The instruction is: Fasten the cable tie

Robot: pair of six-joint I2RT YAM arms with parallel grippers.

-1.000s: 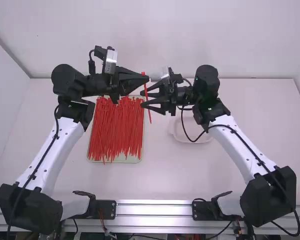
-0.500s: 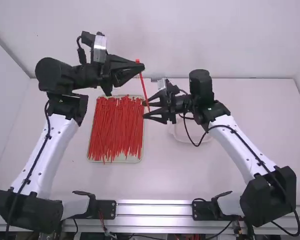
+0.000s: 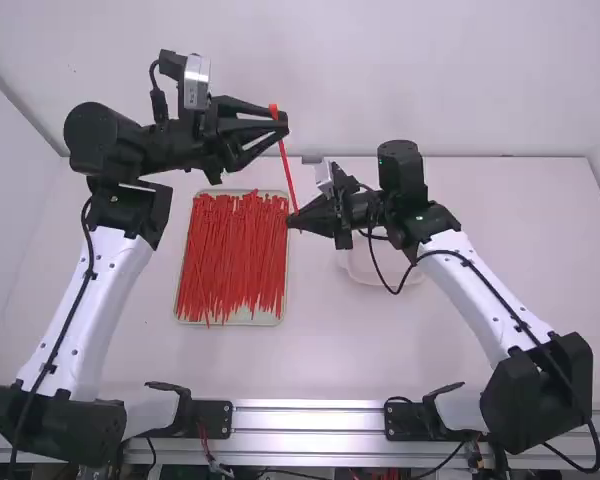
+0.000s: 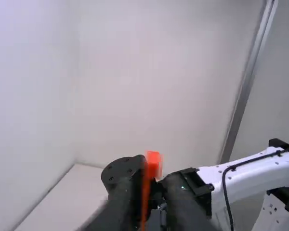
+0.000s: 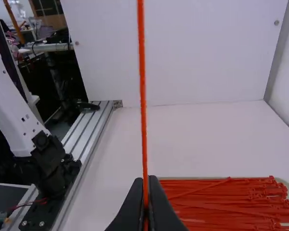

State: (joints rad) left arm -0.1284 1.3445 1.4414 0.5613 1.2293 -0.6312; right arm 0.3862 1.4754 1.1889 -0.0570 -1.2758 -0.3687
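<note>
A single red cable tie hangs in the air between both grippers, slanting down from left to right. My left gripper is raised high above the tray and opening around the tie's head. In the left wrist view the strap runs down between the left gripper. Lower down, my right gripper is shut on the tie's tail. In the right wrist view the strap rises straight up from the right gripper.
A tray piled with several loose red ties lies under the left arm; the pile also appears in the right wrist view. A white dish sits beneath the right arm. The table's right side is bare.
The left gripper has risen with the tie's head. The right gripper's fingers, spread around the tail before, have closed on it.
</note>
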